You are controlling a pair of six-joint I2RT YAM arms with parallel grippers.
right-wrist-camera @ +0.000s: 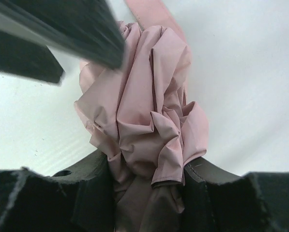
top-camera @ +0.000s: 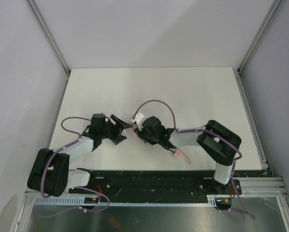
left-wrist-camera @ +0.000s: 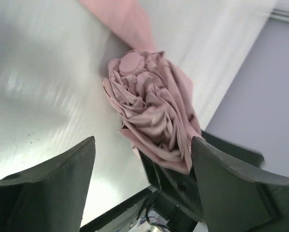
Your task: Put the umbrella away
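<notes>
L arm [top-camera: 79, 145] bent inwd | L claw [left-wrist-camera: 143, 145] wide open | R arm [top-camera: 188, 137] bent inwd | R claw [right-wrist-camera: 146, 162] clamped

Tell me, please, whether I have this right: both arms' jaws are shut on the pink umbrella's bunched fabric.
Not both. The right gripper is shut on the bunched fabric of the umbrella, but the left wrist view shows the left gripper with its jaws open around the fabric.
</notes>
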